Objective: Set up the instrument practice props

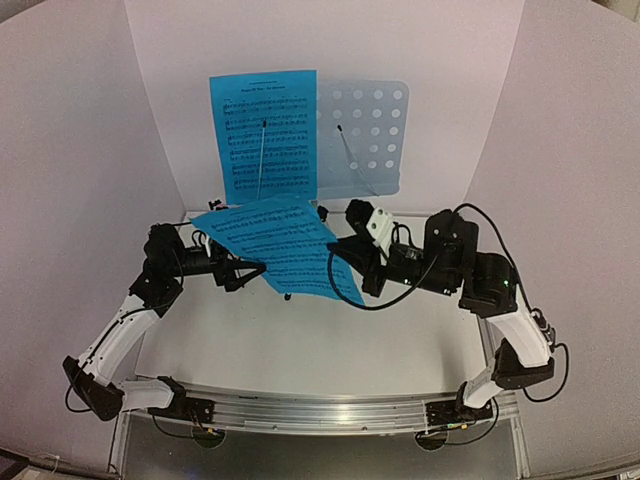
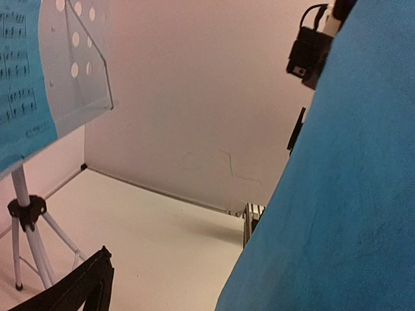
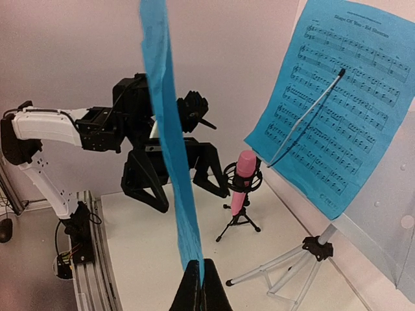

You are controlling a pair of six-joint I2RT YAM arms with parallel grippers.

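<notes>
Sheet status: loose blue sheet [image 1: 275, 245] hangs tilted in mid-air between both arms, forward of the stand desk [image 1: 375, 130]. Its right edge is pinched in the closed right end effector [image 3: 199, 275]. Jaws of the left end effector [image 1: 248, 273] are spread wide at the sheet's left side. The other blue sheet [image 1: 265, 135] rests on the desk's left half. The silver tripod [image 3: 305, 256] stands at the rear of the surface [image 1: 330, 345], with a pink microphone [image 3: 244, 172] nearby.

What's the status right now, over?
Right tool shut on second blue sheet. Left tool open beside it. First sheet on music stand. Pink microphone nearby.
</notes>
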